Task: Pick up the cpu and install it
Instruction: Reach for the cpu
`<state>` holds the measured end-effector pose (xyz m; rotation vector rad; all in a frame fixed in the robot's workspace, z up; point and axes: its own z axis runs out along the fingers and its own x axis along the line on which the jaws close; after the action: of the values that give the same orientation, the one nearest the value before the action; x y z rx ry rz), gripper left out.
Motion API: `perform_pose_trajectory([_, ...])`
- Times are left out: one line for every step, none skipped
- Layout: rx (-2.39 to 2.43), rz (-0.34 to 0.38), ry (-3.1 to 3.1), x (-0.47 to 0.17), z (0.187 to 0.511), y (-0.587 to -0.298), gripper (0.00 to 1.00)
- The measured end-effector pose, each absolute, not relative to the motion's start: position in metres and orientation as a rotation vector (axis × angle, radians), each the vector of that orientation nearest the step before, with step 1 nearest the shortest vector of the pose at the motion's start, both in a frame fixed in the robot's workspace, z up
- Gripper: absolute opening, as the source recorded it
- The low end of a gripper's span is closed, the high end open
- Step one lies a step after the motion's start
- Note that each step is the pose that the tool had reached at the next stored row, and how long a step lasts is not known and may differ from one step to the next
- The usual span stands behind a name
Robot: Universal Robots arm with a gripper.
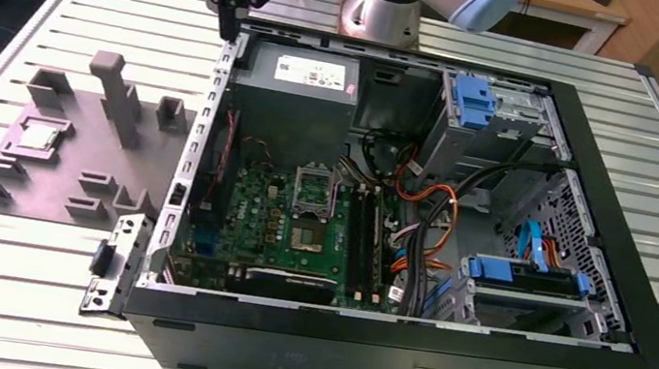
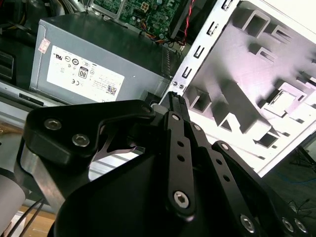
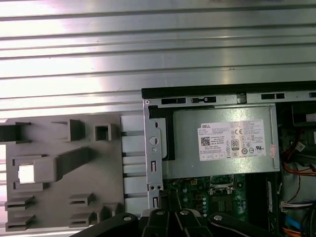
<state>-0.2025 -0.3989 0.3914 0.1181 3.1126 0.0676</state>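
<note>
Your fingers (image 1: 228, 28) sit in the upper left of the exterior view. They point down at the metal edge of the open computer case (image 1: 408, 358), near its far corner. They are pressed together with nothing between them. You cannot tell whether their tips touch that edge. In the second wrist view the fingers (image 2: 173, 98) end just beside the perforated metal rim of the case.

The cpu (image 1: 40, 134) lies flat in a square pocket of the grey tray (image 1: 41, 192), at the left of the exterior view. It is outside the case and well apart from the fingers. In the first wrist view the cpu (image 3: 25, 174) shows as a bright pale square in that same pocket.

The tray rests on the slatted metal tabletop (image 1: 0, 292), just beside the case, and carries raised blocks and one tall post (image 1: 107, 78).

Inside the case, the grey power supply (image 1: 297, 92) with its white label lies near the fingers, on the exterior view's right of them. Lower in the frame is the green motherboard (image 1: 258, 223), with the silver socket frame (image 1: 314, 185) near its middle. Orange and black cables (image 1: 424, 208) run beside the board on the exterior view's right. The arm (image 1: 390, 3) stands at the top centre of the frame, behind the case.
</note>
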Motion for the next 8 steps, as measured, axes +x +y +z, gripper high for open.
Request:
perform_pose_trajectory([0.118, 0.068, 3.113, -0.2029, 0.3914, -0.3989, 0.10])
perform_pose_trajectory([0.118, 0.068, 3.113, -0.2033, 0.3913, -0.3989, 0.10])
perform_pose_trajectory([0.118, 0.068, 3.113, -0.2036, 0.3913, -0.3989, 0.10])
perform_pose_trajectory([0.118, 0.068, 3.113, -0.2039, 0.3913, -0.3989, 0.10])
perform_pose_trajectory([0.118, 0.068, 3.113, -0.2043, 0.3913, -0.3989, 0.10])
perform_pose_trajectory([0.118, 0.068, 3.113, -0.2046, 0.3913, -0.3989, 0.10])
perform_pose_trajectory([0.118, 0.068, 3.113, -0.2049, 0.3913, -0.3989, 0.10])
perform_pose_trajectory([0.118, 0.068, 3.113, -0.2052, 0.3913, -0.3989, 0.10])
